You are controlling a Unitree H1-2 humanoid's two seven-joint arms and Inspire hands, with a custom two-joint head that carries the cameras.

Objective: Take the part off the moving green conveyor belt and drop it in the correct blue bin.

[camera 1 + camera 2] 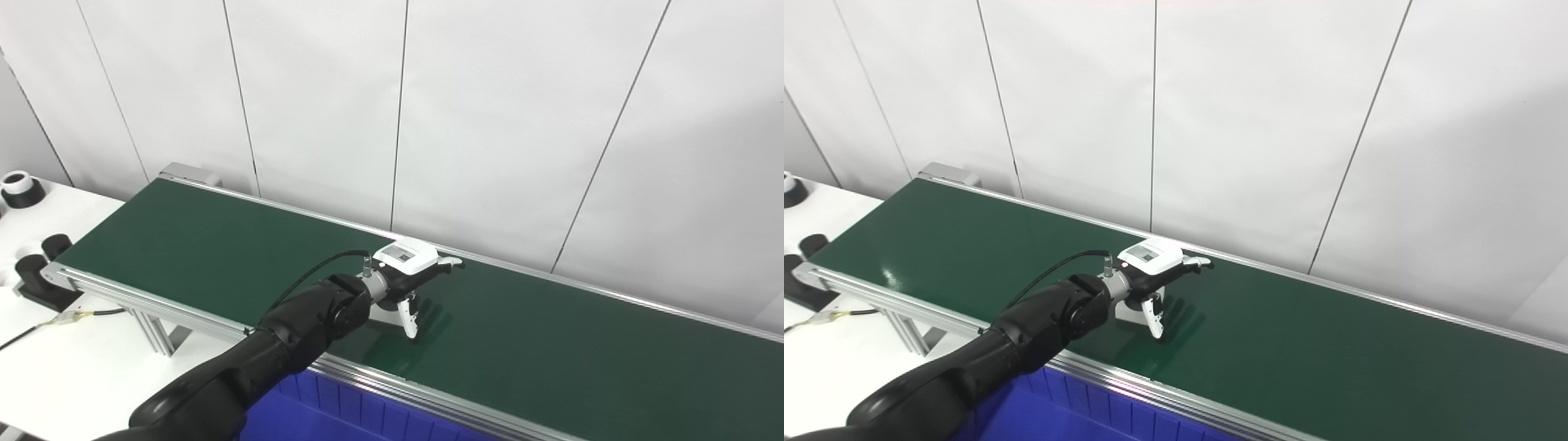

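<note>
1. In the left eye view, a green belt (184, 245) is seen running from upper left to lower right before a white panelled wall (490, 122).
2. Over the middle of the belt the left hand (409, 274) is held, its black arm (275, 349) entering from the bottom left. The fingers (450, 262) are stretched toward the far rail and the thumb (409, 318) is pointed down at the belt.
3. A small white part (383, 313) is seen on the belt under the wrist, just beside the thumb. Whether it is grasped cannot be told; most of it is hidden by the hand.
4. A blue bin (343, 410) is shown below the near rail, at the bottom edge.
5. On the white table (61, 373) at left, black cylinders (37, 269) and a white-topped ring (18, 187) are placed, and a cable (37, 327) is laid beside the belt's end.
6. In the right eye view, the same hand (1151, 269) is shown above the belt (1335, 355), the thumb (1155, 318) down and touching or nearly touching the part (1130, 312), which sits on the belt near the front rail.
7. The bin (1078, 416) is seen directly below the arm (1017, 343).
8. The right hand is not shown in either view.
</note>
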